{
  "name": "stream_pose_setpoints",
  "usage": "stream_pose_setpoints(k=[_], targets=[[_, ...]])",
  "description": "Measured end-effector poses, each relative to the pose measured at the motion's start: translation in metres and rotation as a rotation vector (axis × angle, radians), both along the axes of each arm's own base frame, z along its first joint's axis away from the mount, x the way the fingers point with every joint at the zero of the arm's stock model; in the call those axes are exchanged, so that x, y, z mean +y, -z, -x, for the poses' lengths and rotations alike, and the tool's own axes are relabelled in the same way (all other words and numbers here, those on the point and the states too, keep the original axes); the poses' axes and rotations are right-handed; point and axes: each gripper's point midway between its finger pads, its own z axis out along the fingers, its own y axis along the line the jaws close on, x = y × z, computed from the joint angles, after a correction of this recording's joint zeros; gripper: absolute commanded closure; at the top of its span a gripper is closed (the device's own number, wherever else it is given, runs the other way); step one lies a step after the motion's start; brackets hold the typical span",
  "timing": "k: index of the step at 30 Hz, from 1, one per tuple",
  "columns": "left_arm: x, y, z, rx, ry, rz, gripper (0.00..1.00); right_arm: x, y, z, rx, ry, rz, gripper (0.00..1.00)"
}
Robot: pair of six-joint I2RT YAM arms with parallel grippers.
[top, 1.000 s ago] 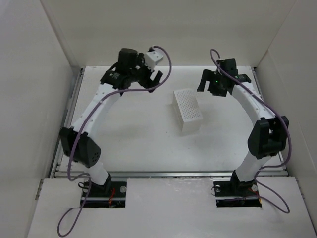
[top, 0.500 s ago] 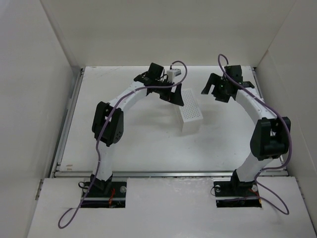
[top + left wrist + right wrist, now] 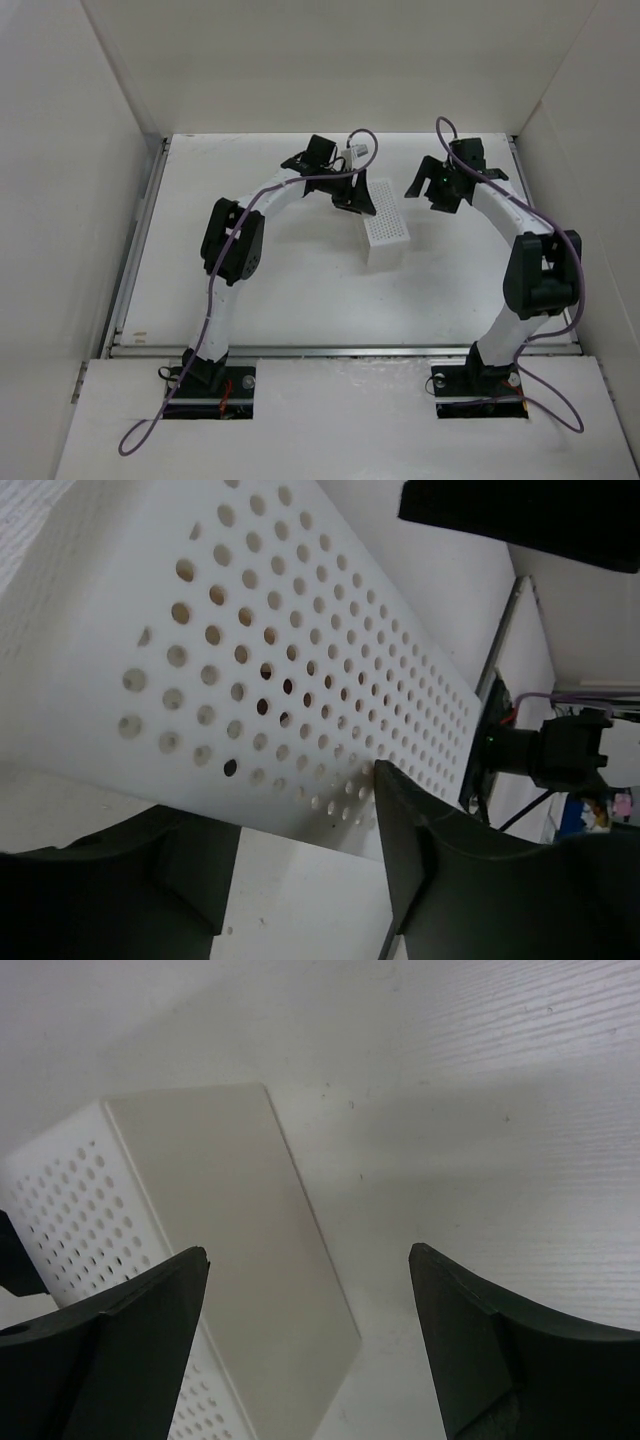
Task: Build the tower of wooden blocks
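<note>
Left tool (image 3: pixel 297 815) spread, just beside the perforated white box (image 3: pixel 386 226) at its 10 o'clock corner. Right tool (image 3: pixel 307 1256) spread, hanging at the box's 2 o'clock. I cannot make out the wood blocks in any view.

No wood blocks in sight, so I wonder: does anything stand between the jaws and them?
No blocks show in any view. Only the white perforated box lies before the open left gripper and right gripper; whether it holds the blocks cannot be told.
</note>
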Motion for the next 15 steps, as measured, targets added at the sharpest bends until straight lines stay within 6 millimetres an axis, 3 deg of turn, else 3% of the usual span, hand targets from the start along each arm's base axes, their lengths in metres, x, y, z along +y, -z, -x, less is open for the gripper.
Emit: stream_pose_setpoints(k=[3, 10, 12, 15], targets=[[-0.005, -0.01, 0.003, 0.026, 0.015, 0.043, 0.72, 0.005, 0.008, 0.0, 0.013, -0.02, -0.02, 0.13], [-0.011, -0.025, 0.006, 0.111, 0.062, 0.162, 0.82, 0.009, 0.025, 0.004, 0.046, -0.048, -0.039, 0.18], [-0.011, -0.023, 0.005, 0.138, 0.067, 0.182, 1.0, 0.011, 0.026, 0.004, 0.046, -0.058, -0.047, 0.18], [-0.008, -0.02, 0.003, 0.181, 0.064, 0.199, 1.0, 0.013, 0.026, 0.004, 0.048, -0.067, -0.057, 0.18]])
